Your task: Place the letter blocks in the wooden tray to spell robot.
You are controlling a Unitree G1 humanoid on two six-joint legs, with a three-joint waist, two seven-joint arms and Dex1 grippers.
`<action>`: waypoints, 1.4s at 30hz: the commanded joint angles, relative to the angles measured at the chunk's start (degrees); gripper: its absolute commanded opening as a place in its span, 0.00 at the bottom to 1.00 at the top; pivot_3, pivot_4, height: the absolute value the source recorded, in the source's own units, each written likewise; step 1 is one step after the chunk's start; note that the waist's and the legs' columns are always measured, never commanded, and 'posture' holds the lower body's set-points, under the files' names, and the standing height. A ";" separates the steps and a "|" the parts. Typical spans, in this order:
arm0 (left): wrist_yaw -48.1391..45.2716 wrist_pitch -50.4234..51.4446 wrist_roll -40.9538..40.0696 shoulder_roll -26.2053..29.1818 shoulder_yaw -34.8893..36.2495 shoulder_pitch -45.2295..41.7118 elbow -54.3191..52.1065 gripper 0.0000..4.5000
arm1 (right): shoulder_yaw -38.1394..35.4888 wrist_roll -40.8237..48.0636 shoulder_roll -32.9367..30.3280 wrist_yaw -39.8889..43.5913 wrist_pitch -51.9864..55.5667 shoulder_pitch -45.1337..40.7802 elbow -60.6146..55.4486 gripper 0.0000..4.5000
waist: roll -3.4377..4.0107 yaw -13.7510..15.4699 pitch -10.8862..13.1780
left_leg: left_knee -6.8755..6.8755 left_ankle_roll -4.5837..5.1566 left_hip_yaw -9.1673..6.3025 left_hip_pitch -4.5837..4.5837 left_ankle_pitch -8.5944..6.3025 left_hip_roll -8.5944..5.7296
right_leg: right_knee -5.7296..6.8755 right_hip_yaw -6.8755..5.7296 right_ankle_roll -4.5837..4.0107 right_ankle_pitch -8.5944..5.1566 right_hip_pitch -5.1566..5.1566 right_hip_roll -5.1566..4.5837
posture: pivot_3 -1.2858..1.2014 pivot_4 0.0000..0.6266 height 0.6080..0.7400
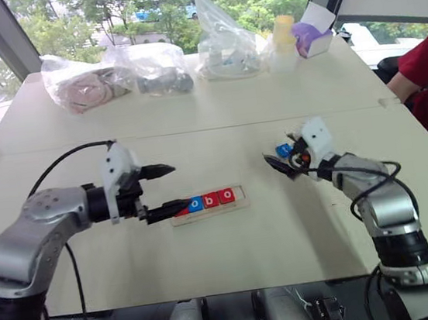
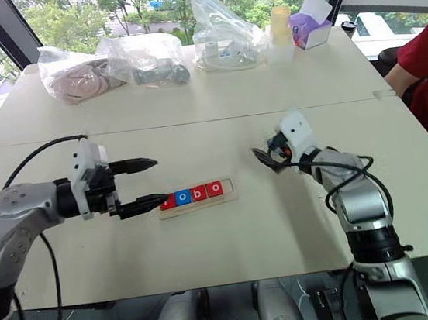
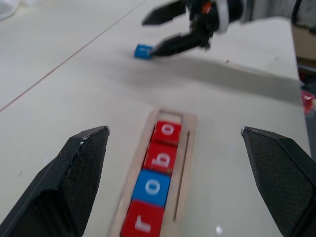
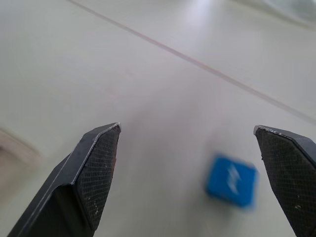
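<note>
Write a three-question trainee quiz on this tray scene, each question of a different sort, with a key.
1. How many letter blocks lie in the wooden tray?
2. True or false: the right gripper is shut on the blue block.
3. The loose blue block lies: A) in the tray, B) on the table by the right gripper, C) between the left gripper's fingers.

Key: 1. Four, reading r, o, b, o. 2. False; it is open. 3. B.
</note>
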 commanded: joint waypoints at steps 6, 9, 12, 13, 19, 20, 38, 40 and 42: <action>-1.19 -11.04 11.14 -5.47 -8.68 -10.02 13.39 1.00 | 1.83 -4.05 6.46 -11.89 -1.07 -3.54 6.90 0.98 | 0.00 -0.40 0.00 | 0.01 -0.01 0.05 0.00 0.01 0.03 | 0.06 0.03 0.01 0.01 -0.06 0.12 | 0.52 0.24 1.00; -1.93 -12.21 11.98 -6.57 -9.26 -11.20 14.92 1.00 | 1.67 -5.20 7.23 -15.18 -1.06 -5.86 12.58 0.98 | 0.00 -0.30 0.00 | -0.02 -0.01 0.04 -0.01 0.01 0.04 | 0.05 0.03 0.02 0.01 -0.06 0.09 | 0.52 0.24 1.00; -2.09 -13.17 13.18 -7.04 -9.47 -11.16 15.70 1.00 | 0.77 -3.96 8.18 -16.17 -1.90 -7.31 15.80 0.79 | -0.01 -0.21 -0.01 | 0.00 -0.01 0.04 -0.01 0.01 0.04 | 0.05 0.02 0.02 0.01 -0.02 0.08 | 0.52 0.24 1.00; -2.11 -13.16 13.28 -6.94 -9.30 -10.83 15.44 1.00 | 0.87 -3.76 8.36 -16.13 -1.45 -7.21 15.58 0.68 | -0.01 -0.19 -0.01 | 0.01 -0.01 0.04 0.00 0.01 0.04 | 0.05 0.02 0.02 0.01 -0.01 0.08 | 0.52 0.24 1.00; -1.82 -12.65 13.11 -6.46 -8.55 -9.47 13.80 1.00 | 1.73 -4.07 8.59 -16.86 0.54 -6.28 14.21 0.27 | -0.02 -0.03 -0.01 | 0.04 -0.01 -0.04 0.00 0.01 0.07 | 0.04 0.01 0.02 0.01 0.04 0.02 | 0.52 0.24 1.00; -1.68 -12.55 13.07 -6.47 -8.52 -9.36 13.58 1.00 | 1.51 -3.97 8.80 -17.28 0.82 -6.43 13.97 0.27 | -0.02 -0.02 -0.01 | 0.04 -0.01 -0.04 0.00 0.01 0.07 | 0.04 0.01 0.02 0.01 0.04 0.02 | 0.52 0.24 1.00; -5.46 -8.38 12.87 -5.29 -14.39 -10.75 3.24 1.00 | -0.64 -1.68 25.62 -30.72 37.54 7.40 -28.97 0.27 | 0.03 -0.25 -0.01 | -0.01 -0.04 -0.13 -0.11 0.03 0.12 | 0.12 0.02 -0.06 -0.04 -0.20 0.08 | 0.52 0.24 1.00; -6.26 -8.57 13.28 -5.30 -15.21 -10.70 3.90 1.00 | -0.77 -1.38 25.83 -30.34 37.31 7.52 -27.34 0.39 | 0.03 -0.28 -0.01 | 0.00 -0.04 -0.11 -0.03 0.03 0.10 | 0.11 0.03 -0.18 -0.10 -0.12 0.08 | 0.52 0.24 1.00; -6.98 -8.99 13.74 -4.94 -15.54 -10.19 4.60 1.00 | -1.11 -1.57 24.84 -30.13 36.57 6.87 -26.07 0.60 | 0.02 -0.29 -0.02 | -0.01 -0.04 -0.11 -0.03 0.03 0.10 | 0.10 0.03 -0.17 -0.10 -0.12 0.10 | 0.52 0.24 1.00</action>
